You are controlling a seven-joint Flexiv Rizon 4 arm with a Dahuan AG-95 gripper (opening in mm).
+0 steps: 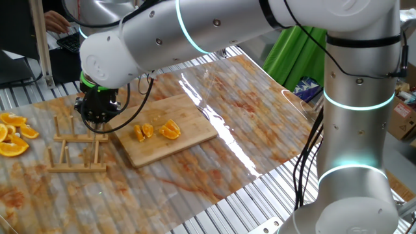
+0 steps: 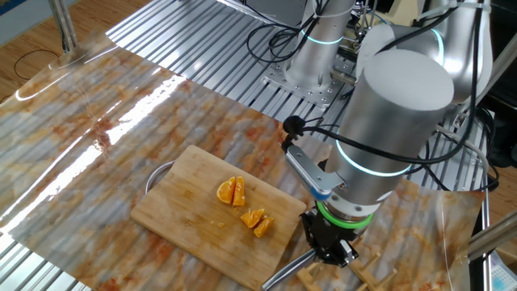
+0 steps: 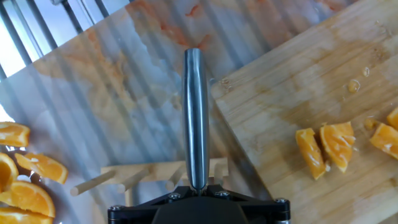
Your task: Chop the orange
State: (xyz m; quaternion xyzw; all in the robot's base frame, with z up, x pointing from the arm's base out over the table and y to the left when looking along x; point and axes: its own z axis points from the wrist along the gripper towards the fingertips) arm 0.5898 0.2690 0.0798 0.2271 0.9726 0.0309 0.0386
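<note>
We find no text, label, brand, number or sign that can be read in any of the three views.
</note>
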